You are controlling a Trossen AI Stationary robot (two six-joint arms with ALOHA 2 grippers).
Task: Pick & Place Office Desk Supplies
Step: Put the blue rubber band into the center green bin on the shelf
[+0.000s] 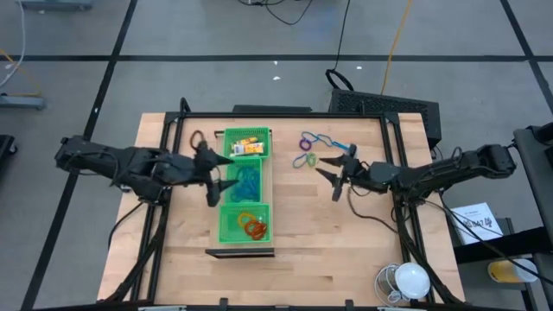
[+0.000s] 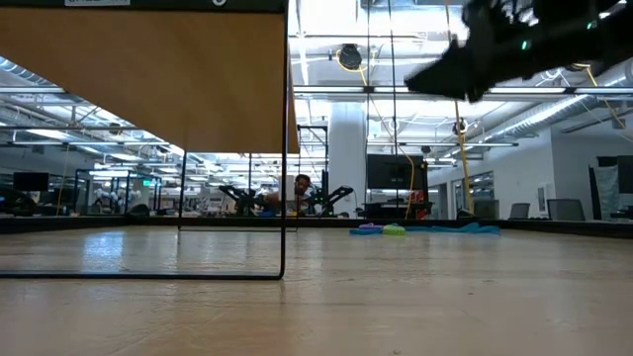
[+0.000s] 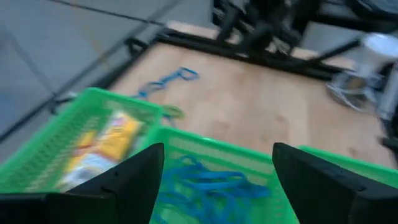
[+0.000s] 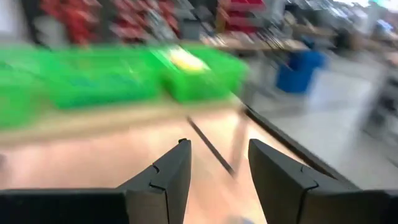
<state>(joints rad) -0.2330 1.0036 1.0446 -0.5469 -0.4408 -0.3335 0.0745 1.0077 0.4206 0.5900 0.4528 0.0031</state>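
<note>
The office desk supplies lie partly in a long green tray (image 1: 270, 186): yellow pieces (image 1: 246, 145) in the far compartment, blue loops (image 1: 247, 181) in the middle one, orange-red loops (image 1: 252, 227) in the near one. Purple, blue and green loops (image 1: 313, 149) lie loose on the table right of the tray. My left gripper (image 1: 214, 175) hangs open at the tray's left side, above the blue loops (image 3: 205, 183), with nothing between its fingers. My right gripper (image 1: 331, 181) stands open and level right of the tray (image 4: 124, 74), just near of the loose loops, and holds nothing.
A dark red cable on my left arm loops left of the tray's far end. A black stand (image 1: 240, 252) sits at the tray's near end. A white lamp-like object (image 1: 406, 281) stands at the near right corner. Bare wood lies between the tray and my right gripper.
</note>
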